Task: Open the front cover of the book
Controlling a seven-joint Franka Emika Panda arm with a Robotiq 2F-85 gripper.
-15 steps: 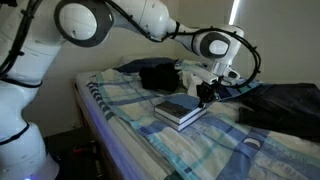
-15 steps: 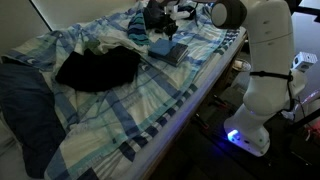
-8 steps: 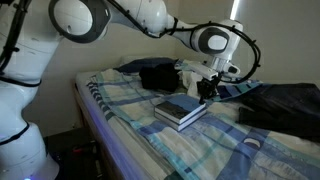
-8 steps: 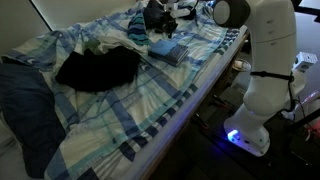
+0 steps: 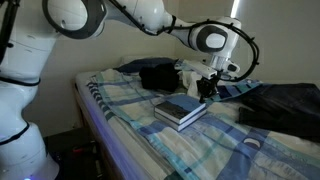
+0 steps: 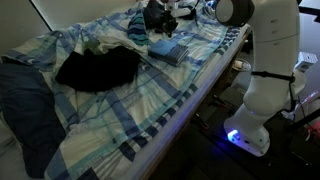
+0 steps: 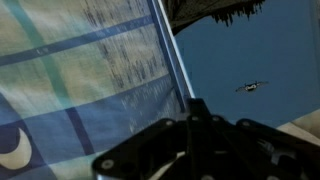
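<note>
The book (image 5: pixel 180 110) lies closed on the plaid bed, its dark blue-grey front cover (image 5: pixel 183 104) flat on top and pale page edges facing front. It also shows in an exterior view (image 6: pixel 168 50). My gripper (image 5: pixel 206 90) hangs just above the book's far right corner, apart from it, and also shows in an exterior view (image 6: pixel 173 27). In the wrist view the front cover (image 7: pixel 250 55) fills the right side, its edge running beside the bedding. The gripper's (image 7: pixel 193 108) dark fingers meet in one tip, shut and empty.
Blue plaid bedding (image 5: pixel 120 100) covers the bed. Dark clothing (image 6: pixel 98 68) lies mid-bed, and a dark bundle (image 5: pixel 157 75) sits behind the book. Dark blue fabric (image 5: pixel 285 105) lies to the right. The bed's edge (image 6: pixel 190 105) faces the robot base (image 6: pixel 255 110).
My gripper has risen slightly from the book's far right corner. The book has not moved and stays closed.
</note>
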